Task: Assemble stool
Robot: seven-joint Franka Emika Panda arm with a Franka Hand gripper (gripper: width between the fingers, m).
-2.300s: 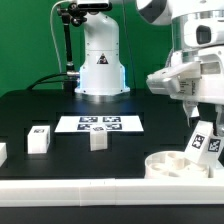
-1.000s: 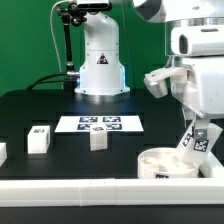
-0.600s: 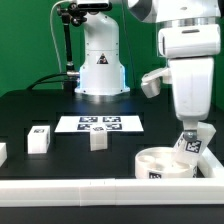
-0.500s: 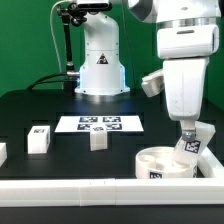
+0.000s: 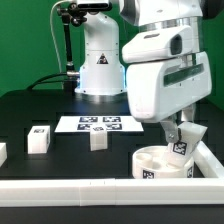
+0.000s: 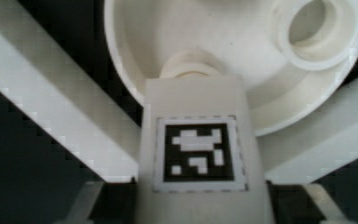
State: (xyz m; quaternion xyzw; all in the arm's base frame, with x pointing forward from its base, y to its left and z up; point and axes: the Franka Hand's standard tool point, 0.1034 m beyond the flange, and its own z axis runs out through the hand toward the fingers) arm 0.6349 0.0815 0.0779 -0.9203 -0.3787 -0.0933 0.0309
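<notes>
Swung round and lowered since a second ago, my gripper (image 5: 179, 129) clamps a tilted leg block (image 6: 195, 140), its end over the round seat (image 5: 156, 167) at the exterior view's right, apparently seeking a socket (image 6: 329, 32).

My arm (image 5: 165, 60) drops in from twelve o'clock in the exterior view, its bulky wrist housing filling the frame toward two and three o'clock. My gripper (image 5: 180, 137) points downward at about four o'clock. My fingers (image 6: 101, 203) are drawn in close, clamped on both flanks of a leg block (image 6: 195, 150), which I hold slightly tilted.
</notes>
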